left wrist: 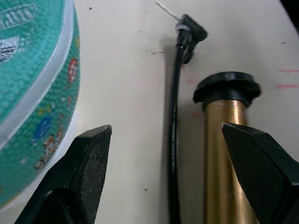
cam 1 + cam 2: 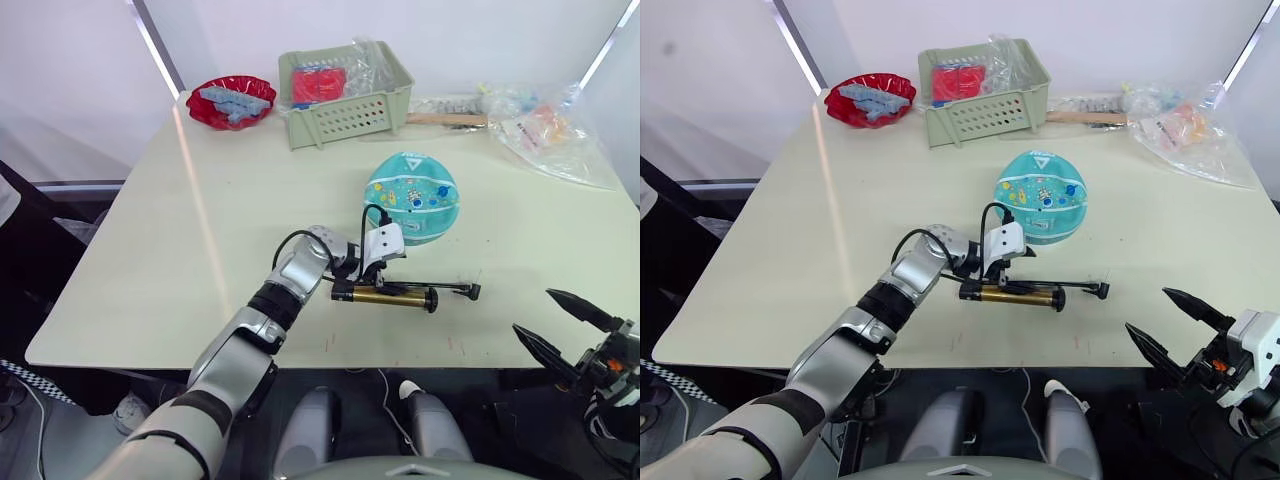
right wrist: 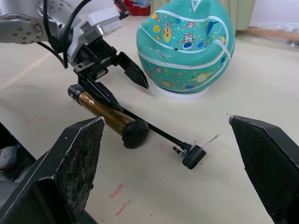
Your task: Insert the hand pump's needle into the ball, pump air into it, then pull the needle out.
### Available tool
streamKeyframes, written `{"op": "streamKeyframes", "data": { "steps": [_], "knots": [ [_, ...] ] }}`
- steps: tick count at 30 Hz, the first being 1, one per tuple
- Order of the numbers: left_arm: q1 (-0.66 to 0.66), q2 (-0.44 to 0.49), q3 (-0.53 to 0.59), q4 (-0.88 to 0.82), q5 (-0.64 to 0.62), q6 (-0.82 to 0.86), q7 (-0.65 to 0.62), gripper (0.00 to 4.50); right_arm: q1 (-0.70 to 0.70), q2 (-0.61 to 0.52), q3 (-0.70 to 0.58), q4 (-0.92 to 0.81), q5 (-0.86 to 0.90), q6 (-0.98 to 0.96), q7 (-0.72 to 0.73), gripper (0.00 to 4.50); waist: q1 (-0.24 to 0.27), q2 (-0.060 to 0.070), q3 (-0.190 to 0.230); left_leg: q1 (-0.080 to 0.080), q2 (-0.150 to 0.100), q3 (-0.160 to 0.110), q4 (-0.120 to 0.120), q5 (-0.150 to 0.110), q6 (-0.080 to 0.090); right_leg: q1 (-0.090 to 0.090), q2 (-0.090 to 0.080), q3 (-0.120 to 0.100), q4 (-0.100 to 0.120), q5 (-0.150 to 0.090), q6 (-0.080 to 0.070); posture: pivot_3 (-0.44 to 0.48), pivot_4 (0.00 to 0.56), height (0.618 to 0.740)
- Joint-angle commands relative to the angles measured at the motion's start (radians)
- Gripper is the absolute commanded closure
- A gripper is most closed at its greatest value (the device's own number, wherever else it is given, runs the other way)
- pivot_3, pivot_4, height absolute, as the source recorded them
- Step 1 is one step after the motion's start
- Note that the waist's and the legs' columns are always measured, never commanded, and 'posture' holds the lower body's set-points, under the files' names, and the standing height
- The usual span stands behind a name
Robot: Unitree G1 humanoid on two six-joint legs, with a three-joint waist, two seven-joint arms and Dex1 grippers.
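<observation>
The hand pump (image 2: 385,296) was found lying flat on the pale table (image 2: 150,220), its bronze barrel roughly parallel to the near edge, the thin black hose (image 3: 154,129) running alongside the barrel and out past one black end cap. The needle (image 3: 211,140) was seen at the hose's free end – a bare metal pin angled slightly upward off the tabletop, touching nothing.

The left gripper (image 2: 377,268) was positioned directly over the middle of the pump's barrel, fingers spread. In the left wrist view one finger (image 1: 259,165) was seen above the barrel's outer side and the other on the ball's side; the barrel and hose lay between them, not pinched. Contact with the barrel could not be confirmed.

The ball (image 2: 411,197) was noted just beyond the pump, on the far side of the left gripper, resting on a small white ring (image 3: 180,93). Its white triangle logo faced up and away.

The right gripper (image 2: 562,325) was held off the table's near edge, well apart from the pump's needle end – fingers wide open, nothing between them.

Beyond the ball, further from the pump: a green slotted basket (image 2: 345,110), a red bowl (image 2: 231,101) holding bluish pieces, and clear plastic bags (image 2: 545,125) at the far corner.
</observation>
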Motion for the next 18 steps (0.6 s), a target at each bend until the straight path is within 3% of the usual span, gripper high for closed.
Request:
{"op": "streamKeyframes", "data": {
  "steps": [1,3,18],
  "knots": [
    [-0.018,-0.025,0.001,0.023,0.009,-0.01,0.011,1.34,0.0,0.004,-0.029,-0.008,0.008,-0.028,0.006,0.0,0.0,0.0,0.0,0.0,0.0,0.0,0.0,0.0,0.0,0.0,0.0,0.0,0.0,0.0,0.0,0.0,0.15,0.737],
    [-0.023,-0.032,0.001,0.038,0.015,-0.017,0.013,2.31,0.002,0.005,-0.03,-0.005,0.008,-0.033,0.01,0.0,0.001,0.0,0.0,0.0,0.0,0.0,0.0,0.0,0.0,0.0,0.0,0.0,0.0,0.0,0.0,0.0,0.15,0.737],
    [-0.125,-0.121,-0.042,0.222,0.089,-0.083,-0.029,2.31,0.012,0.018,-0.032,0.004,0.009,-0.058,0.017,0.0,0.001,0.0,0.0,0.0,-0.001,0.0,0.0,0.0,0.0,0.0,0.0,-0.001,0.0,0.0,0.001,0.0,0.15,0.737]
  ]
}}
